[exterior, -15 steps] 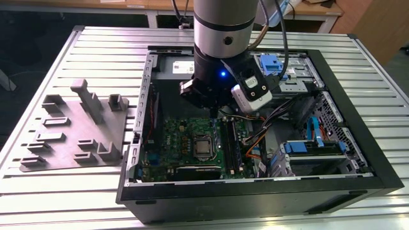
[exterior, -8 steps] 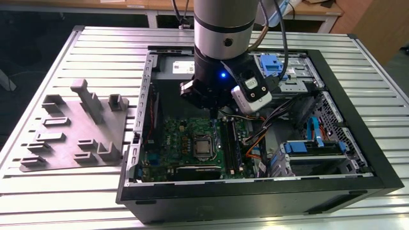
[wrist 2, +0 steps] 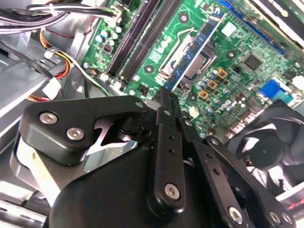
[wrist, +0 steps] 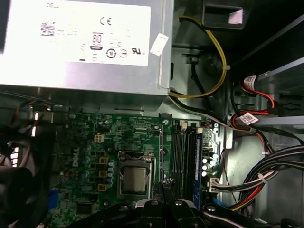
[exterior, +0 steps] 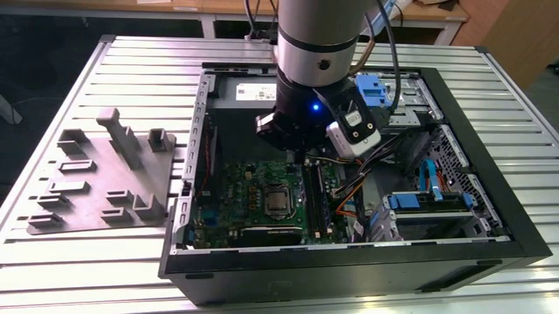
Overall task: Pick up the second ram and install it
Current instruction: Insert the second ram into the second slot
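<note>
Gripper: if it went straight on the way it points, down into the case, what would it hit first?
Most likely the memory slots or the motherboard beside the processor socket. The gripper is holding the memory stick above them.

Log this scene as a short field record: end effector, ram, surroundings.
end effector: shut on the second ram, low inside the open computer case
second ram: appears held above the motherboard, parallel to the memory slots, near the processor socket, not seated
parts fixture: grey, on the table, at the exterior view's left of the case
</note>
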Action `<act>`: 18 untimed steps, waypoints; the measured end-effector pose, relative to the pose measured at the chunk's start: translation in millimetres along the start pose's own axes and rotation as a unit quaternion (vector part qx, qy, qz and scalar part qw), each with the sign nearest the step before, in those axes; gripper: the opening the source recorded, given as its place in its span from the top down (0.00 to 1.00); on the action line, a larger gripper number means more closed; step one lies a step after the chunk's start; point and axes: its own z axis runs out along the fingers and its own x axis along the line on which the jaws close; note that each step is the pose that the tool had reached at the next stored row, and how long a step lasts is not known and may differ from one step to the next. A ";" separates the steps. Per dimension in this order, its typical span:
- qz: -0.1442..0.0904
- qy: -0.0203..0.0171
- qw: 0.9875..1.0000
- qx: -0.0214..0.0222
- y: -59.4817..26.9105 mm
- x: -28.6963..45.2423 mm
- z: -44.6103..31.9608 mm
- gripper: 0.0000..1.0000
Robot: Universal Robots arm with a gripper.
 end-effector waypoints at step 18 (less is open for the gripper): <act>0.005 0.000 1.000 -0.004 -1.9 -15.5 18.9 0.89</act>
